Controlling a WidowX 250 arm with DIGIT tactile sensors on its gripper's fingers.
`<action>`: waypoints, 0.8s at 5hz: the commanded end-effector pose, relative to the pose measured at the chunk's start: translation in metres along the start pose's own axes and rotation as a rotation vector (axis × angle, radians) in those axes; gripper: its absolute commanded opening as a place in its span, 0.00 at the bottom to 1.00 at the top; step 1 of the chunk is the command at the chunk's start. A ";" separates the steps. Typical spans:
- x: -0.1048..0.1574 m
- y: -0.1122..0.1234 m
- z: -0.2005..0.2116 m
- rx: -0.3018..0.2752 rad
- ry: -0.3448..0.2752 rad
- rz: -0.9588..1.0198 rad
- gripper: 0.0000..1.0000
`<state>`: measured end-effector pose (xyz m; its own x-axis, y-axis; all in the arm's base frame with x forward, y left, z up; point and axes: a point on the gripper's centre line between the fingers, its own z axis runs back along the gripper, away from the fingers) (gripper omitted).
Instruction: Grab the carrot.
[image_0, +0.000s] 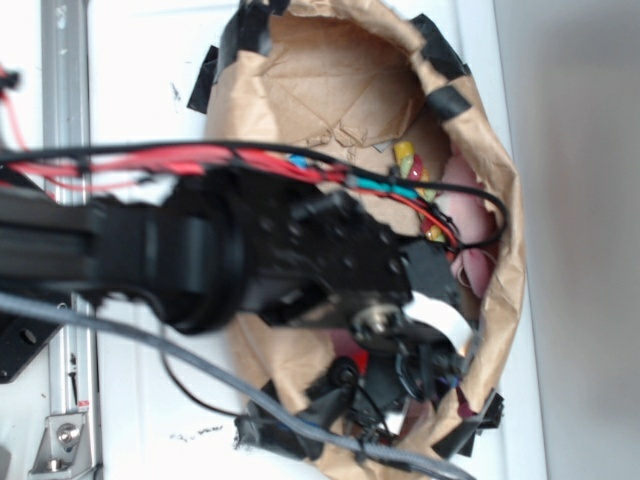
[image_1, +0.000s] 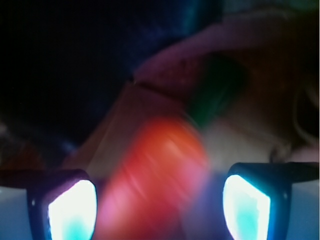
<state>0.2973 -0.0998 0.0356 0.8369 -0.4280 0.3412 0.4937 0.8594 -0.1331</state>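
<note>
Jaws stood apart in the wrist view, the two lit fingertips (image_1: 72, 210) at about eight o'clock and four o'clock of the picture, with the gripper (image_1: 159, 210) not yet closed on anything. Between them, filling the gap from the centre down toward six o'clock, lay the carrot (image_1: 155, 175), a blurred orange-red shape that seemed very near the camera; whether either pad touched it could not be told. Just beyond it, toward one o'clock, sat a dark green blur (image_1: 217, 92) that could not be identified, and behind that a pinkish surface (image_1: 200, 55). In the exterior view the black arm (image_0: 230, 260) crossed the frame from nine o'clock and reached down into a brown paper-lined bowl (image_0: 320, 90), its wrist hiding the carrot entirely; a pink-yellow-green toy (image_0: 410, 160) showed at about one o'clock of the bowl, and the white worktop (image_0: 140, 60) lay farther out. The likely risk was a glancing close: the carrot looked smooth and tapered and lay slightly off-centre toward the left pad, so uneven contact could squirt it sideways or pinch the crumpled paper instead.
</note>
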 end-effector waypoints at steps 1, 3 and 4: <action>-0.008 0.005 -0.030 0.089 0.121 0.128 0.00; -0.019 0.038 0.010 0.188 0.198 0.259 0.00; -0.020 0.051 0.052 0.233 0.160 0.377 0.00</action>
<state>0.2868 -0.0307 0.0520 0.9885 -0.1221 0.0890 0.1231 0.9924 -0.0052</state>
